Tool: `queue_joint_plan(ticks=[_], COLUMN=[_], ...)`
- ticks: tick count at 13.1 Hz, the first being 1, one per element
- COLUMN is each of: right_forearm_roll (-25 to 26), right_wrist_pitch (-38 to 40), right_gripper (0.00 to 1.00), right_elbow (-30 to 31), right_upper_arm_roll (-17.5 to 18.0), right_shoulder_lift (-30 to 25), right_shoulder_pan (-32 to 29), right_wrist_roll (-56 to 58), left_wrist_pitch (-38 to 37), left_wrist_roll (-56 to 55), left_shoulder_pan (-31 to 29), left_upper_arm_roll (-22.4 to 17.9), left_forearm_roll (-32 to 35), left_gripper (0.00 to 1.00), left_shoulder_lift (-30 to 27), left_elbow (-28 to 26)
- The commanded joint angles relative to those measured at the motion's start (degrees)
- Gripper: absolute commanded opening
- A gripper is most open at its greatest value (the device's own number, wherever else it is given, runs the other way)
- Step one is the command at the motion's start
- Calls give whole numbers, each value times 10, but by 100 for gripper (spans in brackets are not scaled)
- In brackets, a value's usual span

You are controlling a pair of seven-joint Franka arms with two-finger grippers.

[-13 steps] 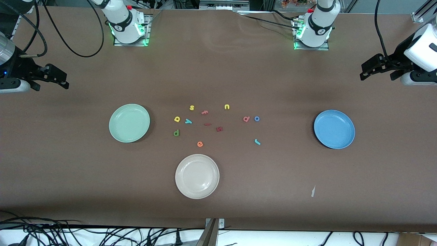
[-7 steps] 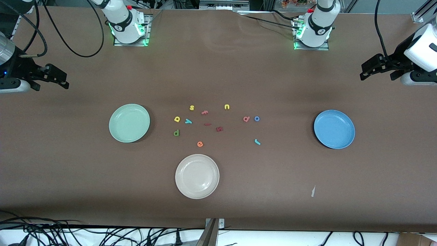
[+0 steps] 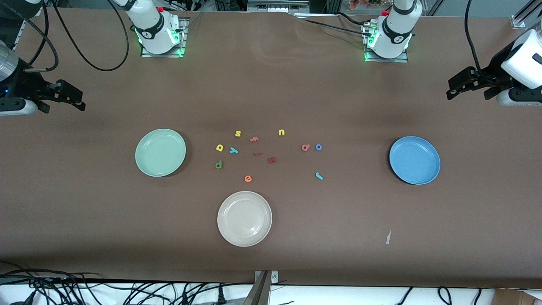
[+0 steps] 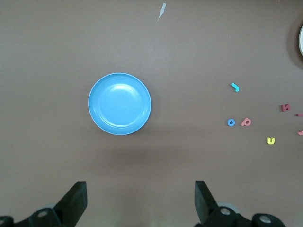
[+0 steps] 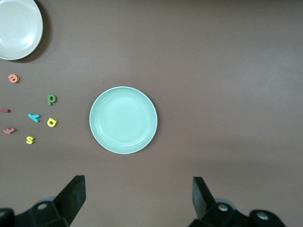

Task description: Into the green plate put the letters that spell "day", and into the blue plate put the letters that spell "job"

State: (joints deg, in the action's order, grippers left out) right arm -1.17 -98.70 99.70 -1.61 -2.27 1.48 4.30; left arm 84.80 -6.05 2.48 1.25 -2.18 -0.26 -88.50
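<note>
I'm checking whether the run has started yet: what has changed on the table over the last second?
Nothing has visibly changed. The left gripper and right gripper stay open and waiting at their ends of the table, holding nothing. All the letters lie where they were between the green plate and the blue plate, and both plates hold no letters.

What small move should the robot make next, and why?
Probably the right gripper, open and empty near the table's edge, should move over the dark green d. All letters still lie on the table, and the d lies closest to the empty green plate. The left gripper waits open.
</note>
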Motion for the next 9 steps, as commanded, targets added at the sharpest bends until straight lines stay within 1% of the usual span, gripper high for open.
queue_joint_plan(ticks=[1,4,9], right_forearm_roll=[3,1,0], right_wrist_pitch=[4,7,2], right_gripper=[100,100,100], right_elbow=[-9,-6,-8], right_upper_arm_roll=[-1,-9,-8], right_shoulder_lift=[2,2,3], right_shoulder_pan=[-2,-3,0], right_wrist_roll=[3,7,6], left_wrist_pitch=[-9,-9,-9], left_wrist_roll=[2,2,2], left_shoulder_pan=[-5,-5,-6], left_upper_arm_roll=[2,2,2], left_forearm_roll=[-12,-12,-12], left_gripper=[100,100,100], left_shoulder_lift=[4,4,4], left_elbow=[11,11,11])
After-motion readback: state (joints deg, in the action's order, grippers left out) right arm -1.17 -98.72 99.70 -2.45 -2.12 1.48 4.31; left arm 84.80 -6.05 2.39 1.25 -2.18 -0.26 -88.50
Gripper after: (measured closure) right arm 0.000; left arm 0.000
